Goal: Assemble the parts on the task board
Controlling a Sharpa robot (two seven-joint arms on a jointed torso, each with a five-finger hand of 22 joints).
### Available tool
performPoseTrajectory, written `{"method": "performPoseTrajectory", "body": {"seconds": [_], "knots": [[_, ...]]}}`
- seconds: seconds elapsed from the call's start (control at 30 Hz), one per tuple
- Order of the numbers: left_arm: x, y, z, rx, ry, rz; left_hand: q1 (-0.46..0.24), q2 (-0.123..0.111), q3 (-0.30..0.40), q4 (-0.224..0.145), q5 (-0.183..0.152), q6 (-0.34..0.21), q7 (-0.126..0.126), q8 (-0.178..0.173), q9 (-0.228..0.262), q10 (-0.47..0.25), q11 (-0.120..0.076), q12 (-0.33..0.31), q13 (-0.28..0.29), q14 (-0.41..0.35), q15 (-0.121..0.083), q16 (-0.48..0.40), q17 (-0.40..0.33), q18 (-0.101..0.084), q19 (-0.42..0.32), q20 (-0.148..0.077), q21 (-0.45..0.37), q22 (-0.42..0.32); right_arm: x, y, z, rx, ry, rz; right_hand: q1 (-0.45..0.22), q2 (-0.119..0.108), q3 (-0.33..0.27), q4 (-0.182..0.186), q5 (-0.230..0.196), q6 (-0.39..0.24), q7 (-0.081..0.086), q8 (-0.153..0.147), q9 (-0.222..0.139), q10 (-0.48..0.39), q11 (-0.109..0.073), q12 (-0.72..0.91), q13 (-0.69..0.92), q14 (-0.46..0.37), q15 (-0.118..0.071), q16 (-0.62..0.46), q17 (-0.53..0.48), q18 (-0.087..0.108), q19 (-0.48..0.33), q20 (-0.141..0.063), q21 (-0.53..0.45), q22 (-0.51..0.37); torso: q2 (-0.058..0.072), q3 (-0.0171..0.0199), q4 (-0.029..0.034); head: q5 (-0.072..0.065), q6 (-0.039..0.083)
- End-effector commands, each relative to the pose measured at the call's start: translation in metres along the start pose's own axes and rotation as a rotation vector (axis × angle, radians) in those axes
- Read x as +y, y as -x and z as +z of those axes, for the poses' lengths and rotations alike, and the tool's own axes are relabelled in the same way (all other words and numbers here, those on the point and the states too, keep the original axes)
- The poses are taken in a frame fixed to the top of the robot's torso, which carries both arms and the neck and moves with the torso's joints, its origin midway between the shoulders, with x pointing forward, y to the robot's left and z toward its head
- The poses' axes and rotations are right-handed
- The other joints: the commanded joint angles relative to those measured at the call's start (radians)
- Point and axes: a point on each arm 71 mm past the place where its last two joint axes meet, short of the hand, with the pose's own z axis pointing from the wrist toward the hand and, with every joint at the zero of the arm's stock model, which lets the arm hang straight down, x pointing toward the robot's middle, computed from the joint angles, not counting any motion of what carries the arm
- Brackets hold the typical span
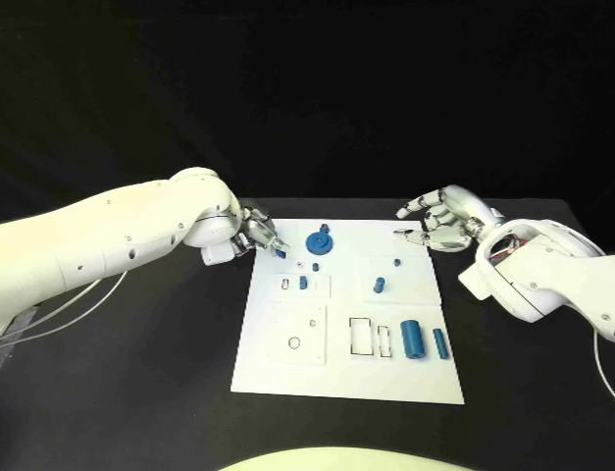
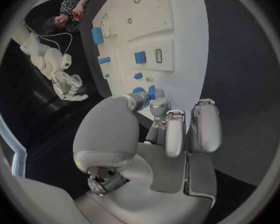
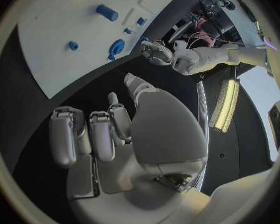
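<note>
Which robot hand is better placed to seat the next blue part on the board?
Left, probably. The left robot hand sits at the task board's far left corner and appears to pinch a small blue part. The right robot hand hovers off the far right corner, holding nothing.

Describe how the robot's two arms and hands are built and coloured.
Both arms have smooth, glossy white shells with rounded joints. The left arm carries small dark dots, and thin pale cables hang beneath it. The right arm shows a reddish gap at the wrist and a thin cable. The left robot hand and right robot hand are silver metal with many segmented fingers.
</note>
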Motion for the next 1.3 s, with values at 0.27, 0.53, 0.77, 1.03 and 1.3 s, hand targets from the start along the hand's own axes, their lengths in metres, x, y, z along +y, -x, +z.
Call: {"method": "performPoseTrajectory", "body": {"seconds": [0.27,0.53,0.77,1.03,1.3], "knots": [[0.003,-0.025,-0.012,-0.082,-0.02,0.072,-0.02,-0.009,0.162,-0.142,0.005,0.01,-0.013,0.009,0.081,0.017,-0.001,0.01,0.007,0.096,-0.01,-0.001,0.239,-0.012,0.003,-0.005,0.004,0.003,-0.001,0.001,-0.001,0.001,0.009,-0.009,-0.006,-0.005,0.006,0.0,0.006,0.003,-0.002,0.004,-0.001,-0.003,0.0,-0.003,0.052,0.074,0.0,-0.006,0.141,0.007,0.014,-0.001,-0.004,0.183,-0.005,0.0003,0.0083,0.006,-0.008],[0.002,-0.045,-0.013,-0.088,-0.035,0.133,-0.025,-0.013,0.173,-0.148,0.005,0.013,-0.014,0.01,0.081,0.022,-0.002,0.013,0.011,0.096,-0.011,-0.001,0.239,-0.013,0.006,-0.006,0.007,0.009,-0.002,0.001,-0.001,0.002,0.007,-0.006,-0.006,-0.005,0.007,0.001,0.007,0.003,-0.002,0.005,-0.002,-0.002,0.0,-0.002,0.052,0.074,0.0,-0.006,0.141,0.007,0.014,-0.002,-0.003,0.183,-0.007,-0.0013,0.0125,0.006,-0.014],[0.0,-0.059,-0.012,-0.085,-0.051,0.161,-0.029,-0.015,0.181,-0.152,0.005,0.015,-0.015,0.011,0.081,0.025,-0.003,0.014,0.012,0.096,-0.012,-0.001,0.238,-0.014,0.009,-0.007,0.01,0.013,-0.002,0.0,-0.002,0.004,0.006,-0.004,-0.006,-0.005,0.007,0.001,0.007,0.003,-0.002,0.005,-0.002,-0.002,0.0,-0.002,0.052,0.074,0.0,-0.006,0.141,0.007,0.014,-0.002,-0.003,0.183,-0.006,-0.0007,0.0102,0.009,-0.017],[-0.004,-0.064,-0.012,-0.103,-0.064,0.183,-0.031,-0.018,0.187,-0.156,0.005,0.016,-0.015,0.012,0.081,0.028,-0.004,0.016,0.015,0.096,-0.012,-0.001,0.239,-0.015,0.011,-0.007,0.011,0.016,-0.003,0.0,-0.002,0.005,0.005,-0.004,-0.006,-0.005,0.007,0.001,0.007,0.003,-0.002,0.005,-0.002,-0.002,0.0,-0.002,0.052,0.074,0.0,-0.006,0.141,0.007,0.014,-0.002,-0.003,0.183,-0.006,-0.0007,0.0105,0.011,-0.018],[-0.007,-0.066,-0.012,-0.114,-0.072,0.202,-0.033,-0.02,0.19,-0.158,0.005,0.017,-0.015,0.013,0.081,0.03,-0.004,0.017,0.016,0.096,-0.013,-0.001,0.239,-0.015,0.013,-0.007,0.013,0.02,-0.003,0.0,-0.002,0.006,0.004,-0.004,-0.006,-0.005,0.007,0.001,0.007,0.003,-0.002,0.005,-0.002,-0.002,0.0,-0.002,0.052,0.074,0.0,-0.006,0.141,0.007,0.014,-0.002,-0.003,0.183,-0.005,-0.0008,0.0104,0.009,-0.017]]}}
